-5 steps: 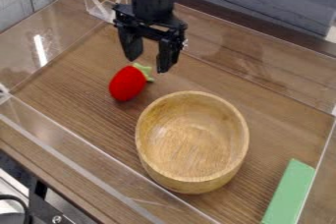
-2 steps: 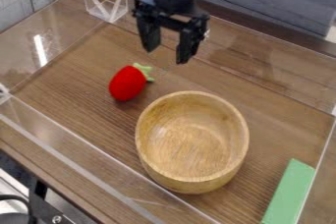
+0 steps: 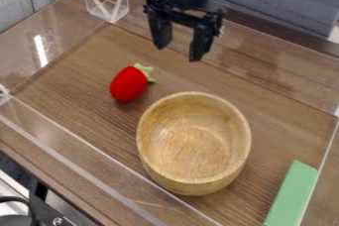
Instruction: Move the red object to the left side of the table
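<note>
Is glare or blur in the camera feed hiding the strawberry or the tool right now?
Camera view: the red object is sharp and evenly lit, no glare on it; the tool is reasonably crisp, its fingers clearly apart; pale reflections streak the clear walls and the table at top left; the wooden bowl is clear.

The red object (image 3: 129, 83), a small bright red strawberry-shaped toy, is seen lying on its side on the desk (image 3: 252, 79), its green leafy top turned toward the upper right. The desk is a brown wood-grain surface bordered by low clear acrylic walls.
</note>
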Robot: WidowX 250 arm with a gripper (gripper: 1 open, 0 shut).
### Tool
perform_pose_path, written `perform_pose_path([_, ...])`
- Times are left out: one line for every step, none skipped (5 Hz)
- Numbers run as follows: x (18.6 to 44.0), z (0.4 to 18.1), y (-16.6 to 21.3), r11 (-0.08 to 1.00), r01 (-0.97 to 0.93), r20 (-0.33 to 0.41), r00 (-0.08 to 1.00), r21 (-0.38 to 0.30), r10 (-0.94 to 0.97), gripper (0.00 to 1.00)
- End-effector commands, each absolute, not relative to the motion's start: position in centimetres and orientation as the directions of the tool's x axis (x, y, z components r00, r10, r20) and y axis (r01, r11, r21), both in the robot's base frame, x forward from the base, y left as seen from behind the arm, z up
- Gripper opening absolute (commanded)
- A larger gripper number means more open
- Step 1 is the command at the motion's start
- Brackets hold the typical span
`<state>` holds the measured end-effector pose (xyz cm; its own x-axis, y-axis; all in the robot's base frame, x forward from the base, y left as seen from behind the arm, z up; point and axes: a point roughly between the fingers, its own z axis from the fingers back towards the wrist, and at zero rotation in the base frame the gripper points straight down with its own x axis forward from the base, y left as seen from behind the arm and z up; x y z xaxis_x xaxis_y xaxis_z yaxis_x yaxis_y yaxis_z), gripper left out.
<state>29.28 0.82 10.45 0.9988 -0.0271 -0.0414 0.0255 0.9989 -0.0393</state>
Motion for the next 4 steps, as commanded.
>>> perform_pose_path([29.2, 11.3, -0.2, 0.999, 0.046, 0.012, 0.999, -0.029, -0.045, 1.00])
perform_pose_path([28.9, 12.3, -0.9, 0.997, 0.071, 0.028, 0.997, -0.017, -0.070, 1.00])
perform_pose_path([28.5, 13.0, -1.1, 0.997, 0.082, 0.037, 0.996, -0.009, -0.082, 1.00])
perform_pose_path([28.8, 12.0, -1.9, 0.993, 0.120, 0.045, 0.992, -0.002, -0.119, 0.00])
